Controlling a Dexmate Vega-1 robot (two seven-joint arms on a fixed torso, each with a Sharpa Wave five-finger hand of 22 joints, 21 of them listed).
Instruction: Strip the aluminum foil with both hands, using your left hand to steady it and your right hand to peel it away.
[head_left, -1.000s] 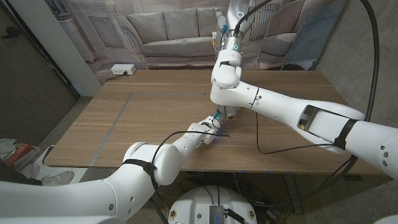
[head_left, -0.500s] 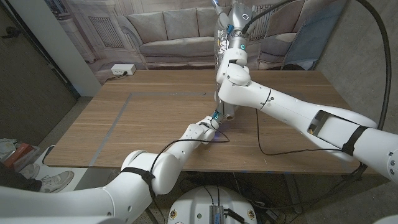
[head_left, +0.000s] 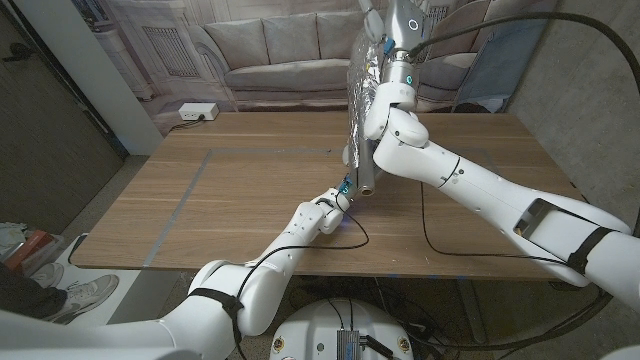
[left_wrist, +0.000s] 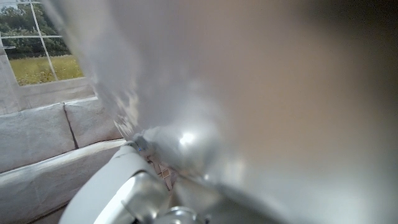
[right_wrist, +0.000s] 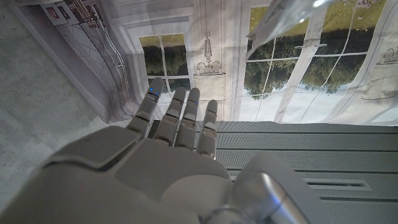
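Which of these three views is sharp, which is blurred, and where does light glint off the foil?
Head view: sharp throughout; the crinkled silver aluminum foil sheet glints under the raised right robot hand. Left wrist view: badly out of focus, a grey shiny foil smear close to the lens. Right wrist view: the white robot hand is fairly crisp, with a bright foil edge catching light.

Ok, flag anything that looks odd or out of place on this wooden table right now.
The crinkled silver aluminium foil sheet stands nearly upright above the wooden table, stretched from the left robot hand near the tabletop up to the raised right robot hand. That fits peeling. Nothing looks spilled or damaged.
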